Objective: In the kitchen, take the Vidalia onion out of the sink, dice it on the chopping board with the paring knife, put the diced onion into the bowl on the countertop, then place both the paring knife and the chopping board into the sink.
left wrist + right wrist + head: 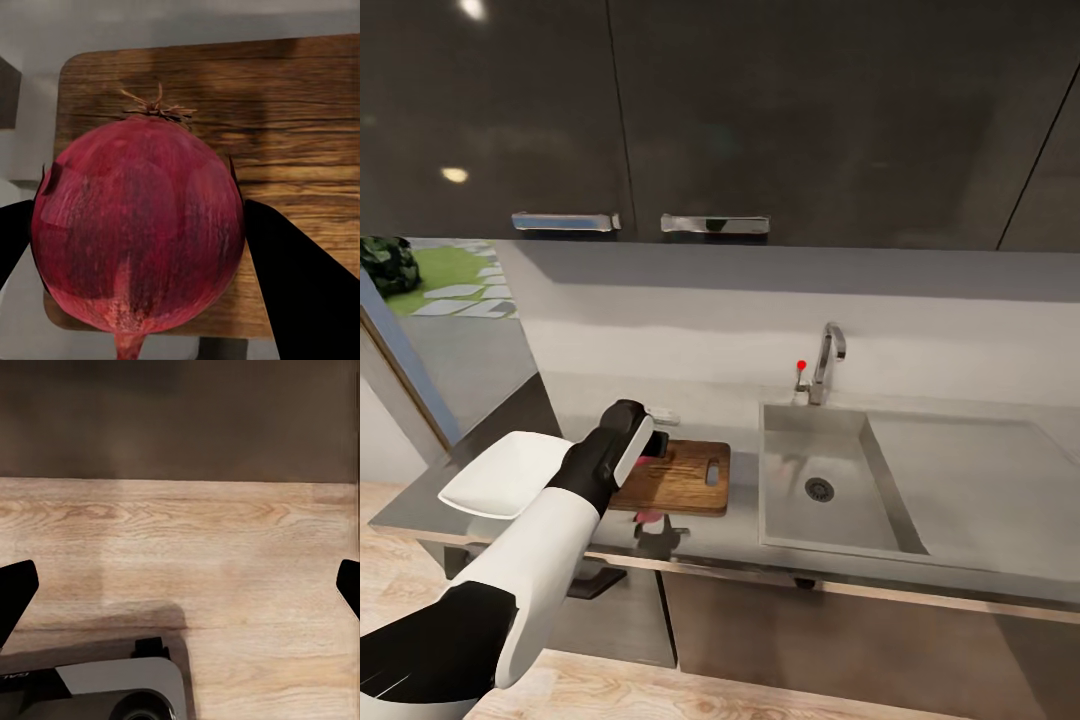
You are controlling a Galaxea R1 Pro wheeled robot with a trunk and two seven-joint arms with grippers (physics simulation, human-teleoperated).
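While the left gripper (139, 247) clamps the Vidalia onion (139, 232) over the chopping board (300, 135), the right gripper (180, 585) hangs spread wide above the floor (195, 547)

Home kitchen, simulator render. Grey surface (710, 545) runs along a pale wall, with a steel sink (830, 490) and chrome tap (826, 362) set in well to the side of the left pincer (645, 455), dark glossy wall cabinets (760, 110) with metal handles above it. Wood plank floor (225, 562) under the right pincer (180, 585); a garden view (440, 280) opens beyond the bowl (505, 475) end.
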